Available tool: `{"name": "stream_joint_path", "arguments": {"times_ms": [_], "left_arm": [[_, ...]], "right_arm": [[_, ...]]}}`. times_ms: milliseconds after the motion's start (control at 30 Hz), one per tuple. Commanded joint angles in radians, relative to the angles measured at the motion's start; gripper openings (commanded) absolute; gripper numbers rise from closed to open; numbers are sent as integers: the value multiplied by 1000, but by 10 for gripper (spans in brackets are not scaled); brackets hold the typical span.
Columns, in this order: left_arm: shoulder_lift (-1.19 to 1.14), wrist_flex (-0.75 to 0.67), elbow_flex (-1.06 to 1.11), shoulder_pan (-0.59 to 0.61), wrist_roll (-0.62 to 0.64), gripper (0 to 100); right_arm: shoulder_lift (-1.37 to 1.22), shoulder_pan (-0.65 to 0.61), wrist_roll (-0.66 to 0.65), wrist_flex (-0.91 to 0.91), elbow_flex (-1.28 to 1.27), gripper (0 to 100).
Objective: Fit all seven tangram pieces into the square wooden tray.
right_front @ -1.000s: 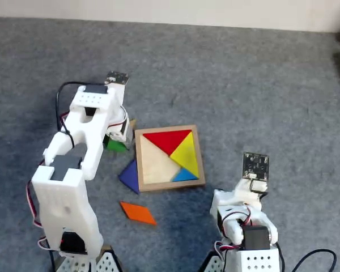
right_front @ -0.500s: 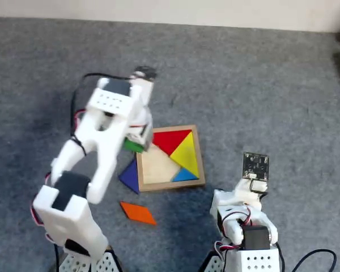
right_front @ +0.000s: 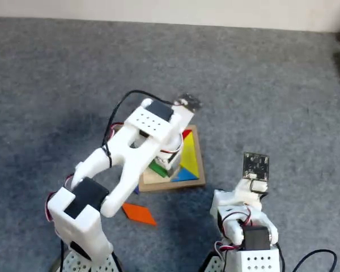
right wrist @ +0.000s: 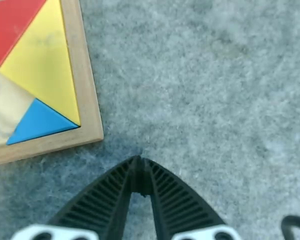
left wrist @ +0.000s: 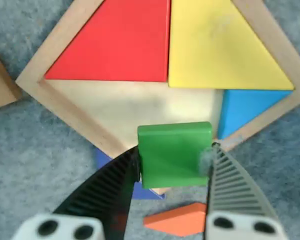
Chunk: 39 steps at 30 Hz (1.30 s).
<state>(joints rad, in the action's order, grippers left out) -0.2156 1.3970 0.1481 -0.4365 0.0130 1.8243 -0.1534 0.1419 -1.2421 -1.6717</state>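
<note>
Green piece (left wrist: 174, 153) pinched in left pincer (left wrist: 175, 157), over tray's (left wrist: 65, 109) bare floor, right pincer (right wrist: 140, 171) pressed together nr tray corner

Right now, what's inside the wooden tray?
Seated inside: red triangle, yellow triangle, blue triangle; the rest is bare tray floor. The green square, held by the left gripper, covers part of that floor and rim.
</note>
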Motion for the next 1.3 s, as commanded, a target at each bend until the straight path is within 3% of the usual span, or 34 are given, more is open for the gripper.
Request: {"name": "stream_joint_path", "arguments": {"times_ms": [0, 300, 500, 767, 1067, 1267], "left_arm": [[36, -8, -4, -19, 3, 214], [-25, -34, -16, -10, 6, 331], [61, -28, -7, 19, 5, 321], [82, -37, -5, 145, -26, 292], [-137, -127, -15, 143, -77, 291], [-154, -129, -15, 85, -72, 291]], "right_arm": [[13, 15, 11, -8, -116, 5], [13, 15, 11, -8, -116, 5], [13, 15, 11, -8, -116, 5], [13, 15, 11, -8, -116, 5], [13, 15, 11, -8, -116, 5], [13, 15, 11, -8, -116, 5]]}}
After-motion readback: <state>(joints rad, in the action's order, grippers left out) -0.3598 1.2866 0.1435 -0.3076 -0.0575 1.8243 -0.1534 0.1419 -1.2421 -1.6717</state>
